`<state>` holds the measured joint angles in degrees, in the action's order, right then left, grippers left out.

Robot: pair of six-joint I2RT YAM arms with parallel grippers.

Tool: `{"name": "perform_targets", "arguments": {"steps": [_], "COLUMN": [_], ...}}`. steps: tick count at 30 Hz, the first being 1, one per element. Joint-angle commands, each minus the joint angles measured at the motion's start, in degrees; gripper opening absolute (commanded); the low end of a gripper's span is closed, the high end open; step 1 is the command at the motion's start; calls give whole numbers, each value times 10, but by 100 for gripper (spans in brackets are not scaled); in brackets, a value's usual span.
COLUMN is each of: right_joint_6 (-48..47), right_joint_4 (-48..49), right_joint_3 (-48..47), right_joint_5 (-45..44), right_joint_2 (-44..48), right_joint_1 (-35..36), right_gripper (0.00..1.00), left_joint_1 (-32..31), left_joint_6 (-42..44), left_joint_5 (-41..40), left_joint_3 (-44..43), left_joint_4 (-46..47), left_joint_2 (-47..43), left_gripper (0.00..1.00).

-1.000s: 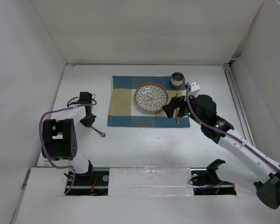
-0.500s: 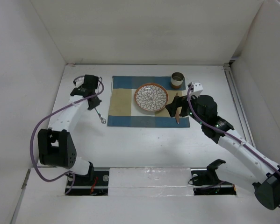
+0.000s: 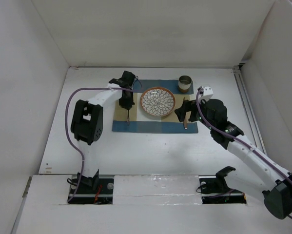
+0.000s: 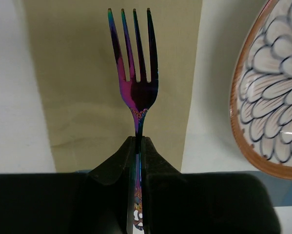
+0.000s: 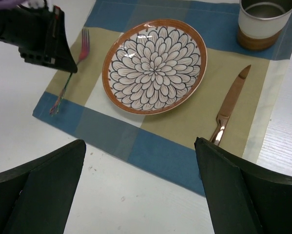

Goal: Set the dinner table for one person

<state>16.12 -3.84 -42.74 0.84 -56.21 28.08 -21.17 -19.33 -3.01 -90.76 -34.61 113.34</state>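
Left gripper (image 4: 137, 141), jaws clamped on the fork (image 4: 136, 87) handle, over the placemat (image 3: 136, 126) left of the plate (image 3: 157, 102); fork's long axis ran near-to-far, tines toward the far wall; right gripper (image 5: 140, 146) hovered, jaws wide apart; white tabletop (image 3: 150, 151) lay beneath everything.

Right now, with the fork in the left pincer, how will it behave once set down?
The fork looks like thin glossy metal, so probably stiff but slippery. Gripped on its narrow handle by the left pincer, it could pivot. Flat and slim, it should lie still on the placemat rather than roll.
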Motion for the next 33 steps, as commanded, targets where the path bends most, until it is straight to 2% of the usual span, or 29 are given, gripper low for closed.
{"name": "perform_targets", "arguments": {"steps": [1, 16, 33], "right_joint_6": [2, -3, -3], "right_joint_4": [21, 21, 21], "right_joint_3": [3, 3, 3], "right_joint_5": [14, 14, 19], "right_joint_2": [-8, -32, -49], "right_joint_1": [-5, -5, -5], "right_gripper": [100, 100, 100], "left_joint_1": [6, 6, 6], "left_joint_6": [36, 18, -3], "left_joint_5": [11, 36, 16], "left_joint_3": [-46, -84, -109], "left_joint_4": [-53, -42, -41], "left_joint_2": [1, 62, 96], "left_gripper": [0, 0, 0]}}
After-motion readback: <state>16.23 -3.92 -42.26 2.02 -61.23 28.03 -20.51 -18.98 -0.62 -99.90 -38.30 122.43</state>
